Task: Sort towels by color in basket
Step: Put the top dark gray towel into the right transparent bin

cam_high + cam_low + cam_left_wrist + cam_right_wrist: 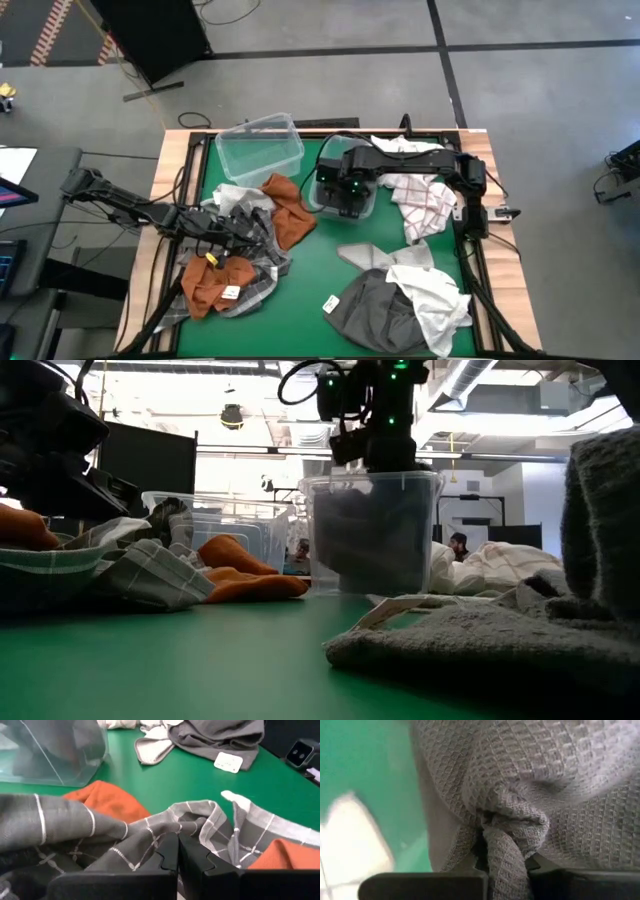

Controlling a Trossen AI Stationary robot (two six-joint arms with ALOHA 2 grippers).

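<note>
Clear plastic bins: two, one empty (260, 145), one (345, 200) holding a dark grey waffle-weave towel (560, 795), pinched there by the right gripper (502, 865). Rust orange towels: two (290, 210) (205, 285). Left gripper (177, 857), fingers together, rests on a grey checked cloth (60, 827). White red-checked towel (420, 200): one.

Lab/workshop: concrete floor (330, 90), exposed ceiling ducts (470, 380), green-topped table (330, 270).

Right pincer (347, 200) tips buried in grey waffle towel (530, 795); bin (372, 530) contents blurred.
</note>
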